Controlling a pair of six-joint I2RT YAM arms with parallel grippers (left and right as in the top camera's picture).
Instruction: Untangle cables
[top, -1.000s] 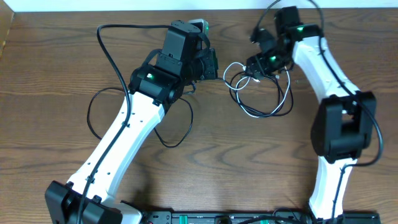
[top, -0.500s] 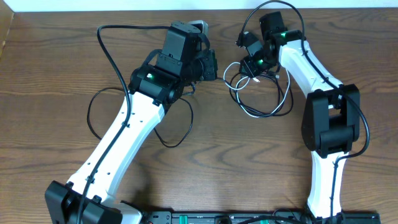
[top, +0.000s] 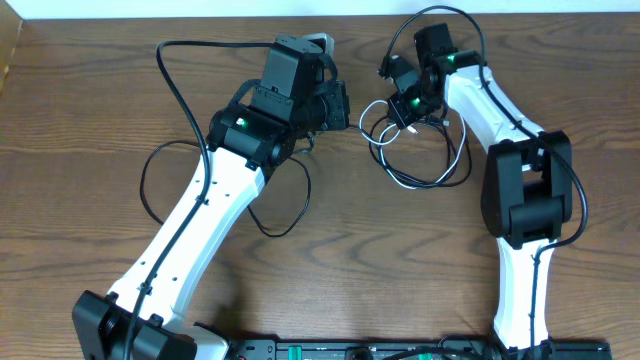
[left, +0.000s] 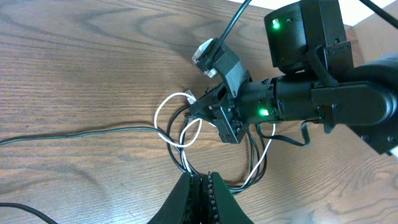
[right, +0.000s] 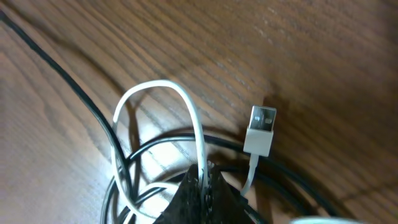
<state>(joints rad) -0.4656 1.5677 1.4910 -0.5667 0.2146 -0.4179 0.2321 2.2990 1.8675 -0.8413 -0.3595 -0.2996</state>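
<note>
Wood-grain worktop (top: 80, 120) carries the cables (top: 430, 185) as one tangled bundle of overlapping loops. The bundle lies flat near the far edge, between the two hands. It consists of a white cable (right: 155, 84) and black cables (right: 62, 78). The strands cross one another at several places; the number of black cables cannot be told.

Right hand (top: 397, 110): closed. It sits low over the far left part of the bundle.
- In the right wrist view the fingertips (right: 186, 199) meet.
- One strand of the white cable's raised loop runs straight into the seam between them, so the hand grips the white cable.
- The loop arches up and over to the left of the fingertips.
- Black strands pass beneath the fingertips on both sides.

USB plug (right: 260, 130): white, lying flat on the worktop just beside the fingertips, to their right in the right wrist view. Its metal end points away from the hand. Its thin white lead curves back down past the fingertips.

Left hand (top: 337, 103): closed, fingers (left: 183, 202) pressed together with nothing visible between them.
- It is held high above the table, left of the bundle.
- In the left wrist view the closed tips point at the near edge of the loops; they touch no strand.
- The right hand shows beyond them, over the white loop.
</note>
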